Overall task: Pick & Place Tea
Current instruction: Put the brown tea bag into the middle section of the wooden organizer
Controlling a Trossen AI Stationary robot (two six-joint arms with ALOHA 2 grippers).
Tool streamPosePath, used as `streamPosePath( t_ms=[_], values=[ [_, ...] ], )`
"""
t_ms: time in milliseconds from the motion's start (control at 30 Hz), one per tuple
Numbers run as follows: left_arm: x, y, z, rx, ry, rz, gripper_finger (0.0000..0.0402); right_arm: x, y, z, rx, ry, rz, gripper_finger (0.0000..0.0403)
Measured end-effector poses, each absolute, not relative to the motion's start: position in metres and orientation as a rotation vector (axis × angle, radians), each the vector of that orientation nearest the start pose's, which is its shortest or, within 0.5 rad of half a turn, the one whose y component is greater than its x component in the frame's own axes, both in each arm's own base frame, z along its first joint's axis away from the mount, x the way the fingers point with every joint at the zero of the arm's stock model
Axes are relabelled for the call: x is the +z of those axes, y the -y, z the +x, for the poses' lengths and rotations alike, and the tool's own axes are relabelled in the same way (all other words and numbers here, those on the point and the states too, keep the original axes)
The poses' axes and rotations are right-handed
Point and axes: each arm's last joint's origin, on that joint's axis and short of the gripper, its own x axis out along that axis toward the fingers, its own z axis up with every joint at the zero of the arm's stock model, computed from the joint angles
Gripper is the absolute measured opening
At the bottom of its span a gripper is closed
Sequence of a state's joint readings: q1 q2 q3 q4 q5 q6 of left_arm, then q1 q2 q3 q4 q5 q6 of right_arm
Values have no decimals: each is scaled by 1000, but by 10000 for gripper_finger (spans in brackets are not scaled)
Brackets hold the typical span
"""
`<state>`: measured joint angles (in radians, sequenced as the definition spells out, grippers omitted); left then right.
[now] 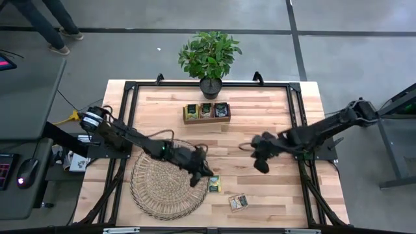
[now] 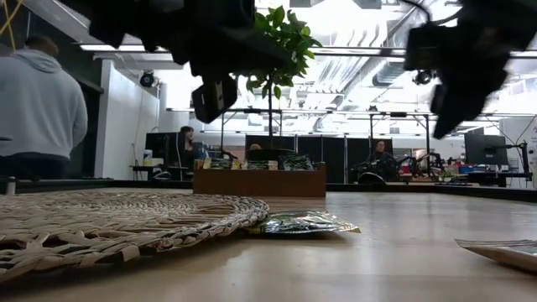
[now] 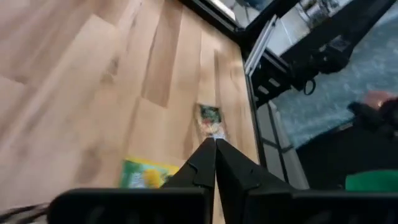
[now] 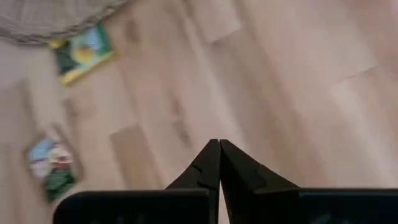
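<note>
Two tea sachets lie flat on the wooden table. A yellow-green one (image 1: 214, 184) (image 3: 147, 173) (image 4: 83, 53) sits just off the right rim of the round wicker mat (image 1: 166, 181). A pale one with a coloured picture (image 1: 238, 202) (image 4: 51, 163) (image 3: 211, 121) lies nearer the near edge. My left gripper (image 1: 196, 179) (image 3: 215, 145) hangs shut and empty over the mat's right rim, just left of the yellow-green sachet. My right gripper (image 1: 262, 165) (image 4: 219, 145) hangs shut and empty in the air over the bare table right of centre.
A small brown wooden three-compartment tray (image 1: 207, 112) holding sachets stands toward the far edge, with a potted plant (image 1: 209, 57) behind it. A black frame (image 1: 298, 104) runs round the table. Bare wood lies between the two grippers. People stand in the room beyond the table.
</note>
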<state>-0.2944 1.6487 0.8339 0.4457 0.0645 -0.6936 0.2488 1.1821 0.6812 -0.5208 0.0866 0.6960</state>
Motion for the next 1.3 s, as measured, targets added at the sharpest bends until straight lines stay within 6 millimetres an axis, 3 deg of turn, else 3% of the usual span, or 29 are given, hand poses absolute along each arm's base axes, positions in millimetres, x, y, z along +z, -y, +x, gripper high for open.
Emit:
streamPosePath(
  t_ms=[300,433,533,700,867,967,1067,1200,1300],
  values=[
    [188,175,357,-115,-469,-675,1,178,-109,173,-129,-773,634,1],
    [186,203,383,-96,-521,-641,0,175,-125,161,-115,-779,646,1],
    [183,215,406,-66,-598,-612,0,175,-133,155,-143,-787,750,1],
    [184,227,436,-49,-689,-601,0,173,-141,146,-188,-808,902,2],
    [178,234,450,-86,-744,-617,0,169,-149,141,-212,-811,951,3],
    [167,233,447,-49,-823,-614,0,164,-153,140,-237,-835,991,3],
    [169,234,449,-46,-814,-634,0,157,-159,140,-230,-874,1008,14],
    [157,230,449,-13,-845,-609,0,149,-169,144,-206,-878,1016,42],
    [163,231,451,-51,-832,-626,0,142,-175,148,-193,-874,1025,68]
  ],
)
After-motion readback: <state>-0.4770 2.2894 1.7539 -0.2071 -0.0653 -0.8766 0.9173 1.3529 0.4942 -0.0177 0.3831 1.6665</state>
